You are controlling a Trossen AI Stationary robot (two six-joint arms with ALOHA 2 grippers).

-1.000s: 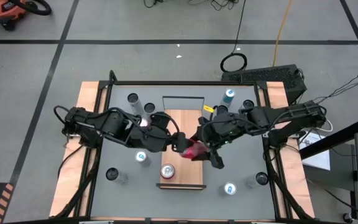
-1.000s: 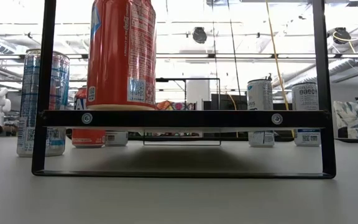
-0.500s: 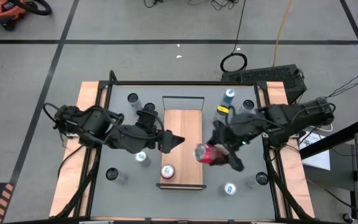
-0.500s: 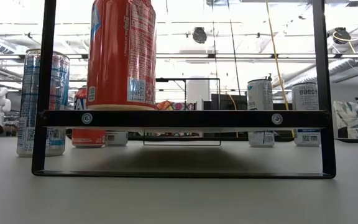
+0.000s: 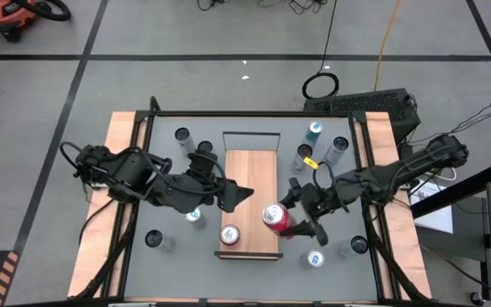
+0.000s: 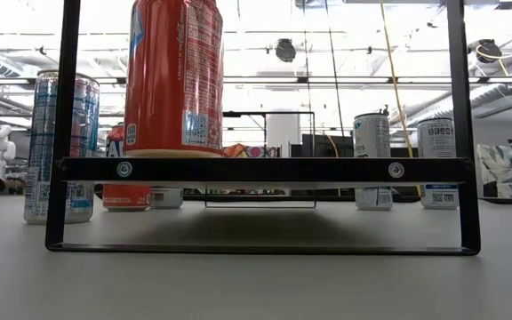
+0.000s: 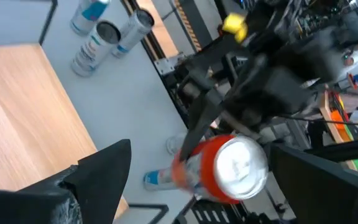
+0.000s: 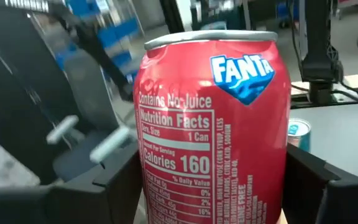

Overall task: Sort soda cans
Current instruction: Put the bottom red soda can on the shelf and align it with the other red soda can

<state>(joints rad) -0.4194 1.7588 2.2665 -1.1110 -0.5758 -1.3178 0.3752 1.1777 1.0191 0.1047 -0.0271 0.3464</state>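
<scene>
**Red can in hand, over the shelf's right edge**

Right gripper is clamped on a red can, fingers on opposite sides of its wall, lifted above the right edge of the wooden shelf. Left gripper waits released over the board, holding nothing. Another red can stands at the shelf's near end. Judgement: thin metal, smooth, dents easily; grip mid-body, squarely across the width, with modest squeeze.

Grey floor with dark tape lines; a coiled cable; perhaps a ceiling lamp.
</scene>
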